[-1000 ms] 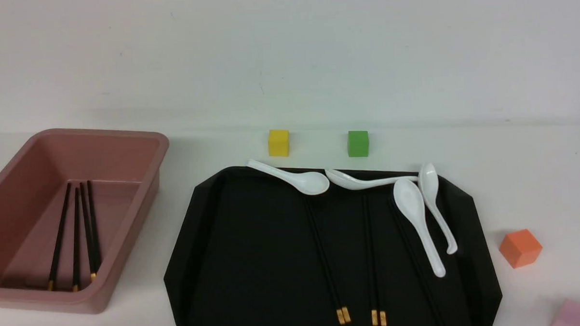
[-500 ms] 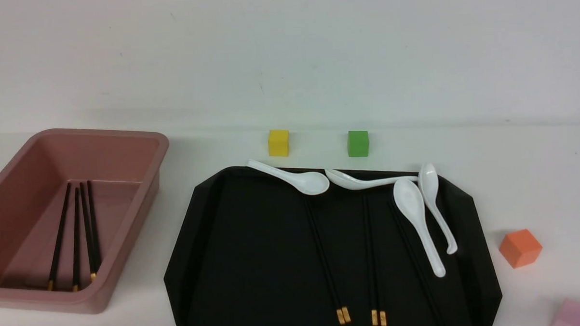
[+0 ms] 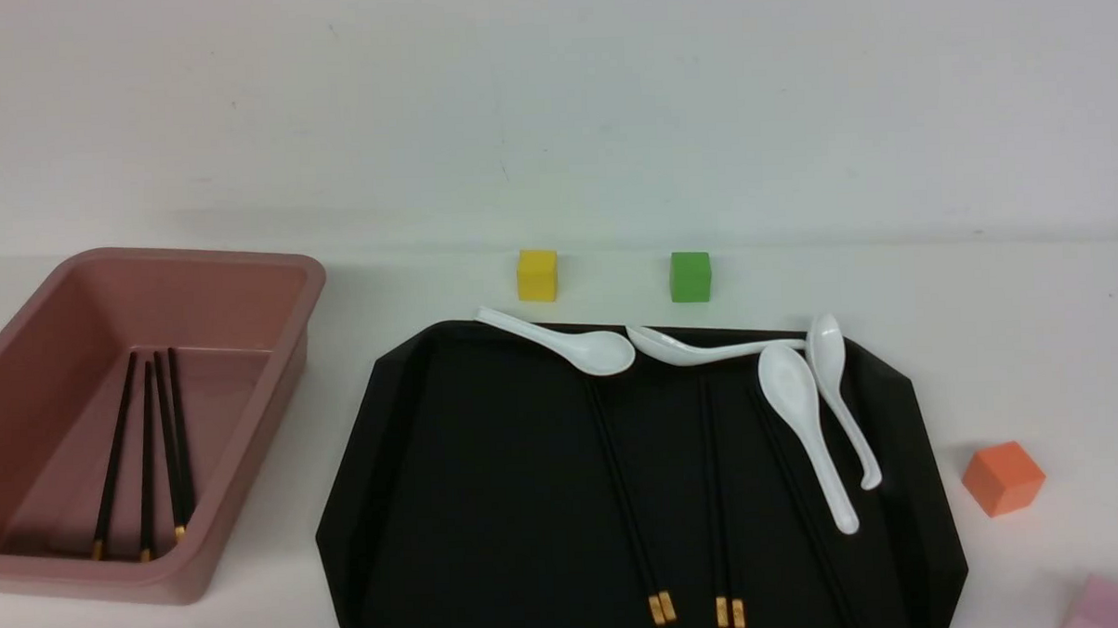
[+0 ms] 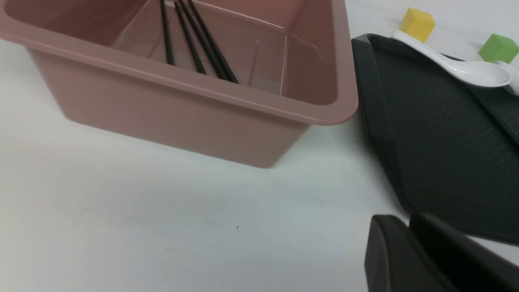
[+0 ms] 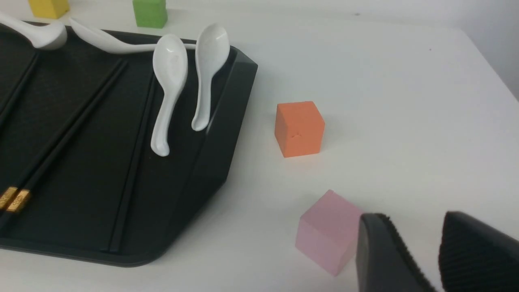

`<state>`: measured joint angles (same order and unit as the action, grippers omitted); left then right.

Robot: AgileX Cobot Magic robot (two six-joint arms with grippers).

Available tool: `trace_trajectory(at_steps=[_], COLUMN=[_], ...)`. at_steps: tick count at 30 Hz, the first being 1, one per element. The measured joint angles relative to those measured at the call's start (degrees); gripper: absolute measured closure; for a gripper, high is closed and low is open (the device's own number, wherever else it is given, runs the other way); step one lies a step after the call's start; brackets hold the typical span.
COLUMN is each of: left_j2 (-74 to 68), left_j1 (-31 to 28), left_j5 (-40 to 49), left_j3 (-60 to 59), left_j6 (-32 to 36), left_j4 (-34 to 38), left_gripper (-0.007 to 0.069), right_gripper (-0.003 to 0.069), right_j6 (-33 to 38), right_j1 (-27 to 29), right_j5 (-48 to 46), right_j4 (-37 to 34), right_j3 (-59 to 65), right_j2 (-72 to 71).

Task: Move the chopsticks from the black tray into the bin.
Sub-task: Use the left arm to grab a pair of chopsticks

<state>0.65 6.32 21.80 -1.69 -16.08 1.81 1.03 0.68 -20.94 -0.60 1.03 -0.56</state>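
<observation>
On the black tray (image 3: pixel 491 493) several black chopsticks (image 3: pixel 626 498) with gold bands lie lengthwise, right of its middle. They show again as chopsticks (image 5: pixel 61 142) in the right wrist view. Several more chopsticks (image 3: pixel 146 459) lie in the pink bin (image 3: pixel 269 268) at the left. My left gripper (image 4: pixel 407 219) hovers over bare table between the bin (image 4: pixel 202 87) and the tray (image 4: pixel 438 142), its jaws together with nothing between them. My right gripper (image 5: pixel 417 217) is open and empty, right of the tray (image 5: pixel 219 134). Neither gripper shows in the front view.
Several white spoons (image 3: pixel 800 417) lie across the tray's far and right parts. A yellow cube (image 3: pixel 537 275) and a green cube (image 3: pixel 690 276) stand behind the tray. An orange cube (image 3: pixel 1002 477) and a pink cube (image 5: pixel 326 231) sit right of it, the pink one beside my right gripper.
</observation>
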Motion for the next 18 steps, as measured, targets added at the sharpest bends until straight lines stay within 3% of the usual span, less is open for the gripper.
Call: trace_trajectory(at_steps=[18], left_j2=[0.0], left_j1=[0.0], left_j5=[0.0], left_j3=[0.0], left_j6=[0.0], left_j4=[0.0], left_gripper=[0.0542], right_gripper=[0.0419], right_j6=[0.0], right_j1=[0.0], right_j5=[0.0], right_j4=[0.0], right_j3=[0.0], right_j2=[0.0])
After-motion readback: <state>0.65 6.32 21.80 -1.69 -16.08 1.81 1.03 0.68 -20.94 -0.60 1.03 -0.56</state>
